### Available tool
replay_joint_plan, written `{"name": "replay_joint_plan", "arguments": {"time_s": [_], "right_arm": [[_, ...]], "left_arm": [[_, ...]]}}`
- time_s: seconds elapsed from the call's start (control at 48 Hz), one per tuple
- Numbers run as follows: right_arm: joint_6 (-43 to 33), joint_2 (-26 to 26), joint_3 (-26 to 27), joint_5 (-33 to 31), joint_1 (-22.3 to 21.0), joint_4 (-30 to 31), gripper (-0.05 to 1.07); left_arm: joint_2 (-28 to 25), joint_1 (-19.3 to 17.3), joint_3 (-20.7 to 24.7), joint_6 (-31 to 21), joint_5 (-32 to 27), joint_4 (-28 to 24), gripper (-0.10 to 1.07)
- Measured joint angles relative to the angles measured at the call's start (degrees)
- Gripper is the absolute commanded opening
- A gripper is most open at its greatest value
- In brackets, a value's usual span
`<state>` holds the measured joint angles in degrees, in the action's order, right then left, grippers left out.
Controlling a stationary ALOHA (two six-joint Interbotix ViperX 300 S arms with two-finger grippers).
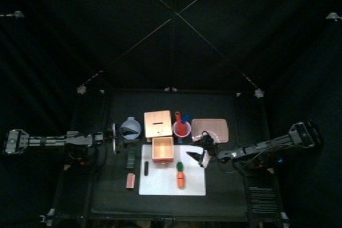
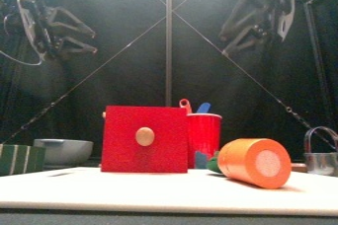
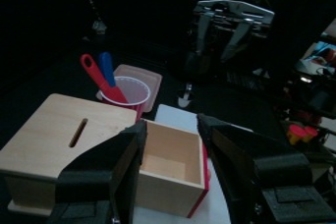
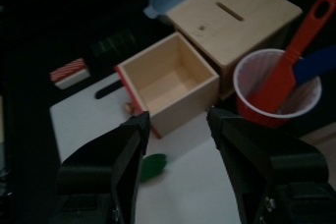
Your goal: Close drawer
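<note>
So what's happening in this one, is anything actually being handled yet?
Not yet. The drawer is pulled out of the wooden box, empty and showing its red front. Both arms hang above the table: the left gripper and the right gripper each look down on the drawer with jaws open, holding nothing. A red cup with utensils stands beside the box, and an orange carrot-like toy lies near the drawer's front. Closing has not begun.
</note>
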<state>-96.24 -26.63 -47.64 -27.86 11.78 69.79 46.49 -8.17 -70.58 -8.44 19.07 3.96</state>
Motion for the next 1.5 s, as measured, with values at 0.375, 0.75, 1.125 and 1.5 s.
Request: {"name": "replay_joint_plan", "arguments": {"time_s": [0.375, 0.75, 1.125, 1.5], "right_arm": [[0.70, 10.63, 0.18, 8.44, -7.12, -5.54, 0.31], [0.70, 20.83, 3.08, 8.70, -11.34, -5.54, 0.25], [0.88, 27.07, 7.65, 7.65, -13.45, -5.27, 0.25], [0.97, 30.85, 11.87, 7.73, -13.36, -5.36, 0.25]], "left_arm": [[-9.05, 1.41, 0.35, -0.26, -1.76, -0.26, 0.60], [-13.27, 2.37, -1.49, -0.26, -1.85, -0.18, 0.53], [-26.63, 3.78, 0.79, -0.09, -1.49, -1.23, 0.53], [-36.30, 3.96, 6.94, 0.09, 1.41, -2.99, 0.53]]}}
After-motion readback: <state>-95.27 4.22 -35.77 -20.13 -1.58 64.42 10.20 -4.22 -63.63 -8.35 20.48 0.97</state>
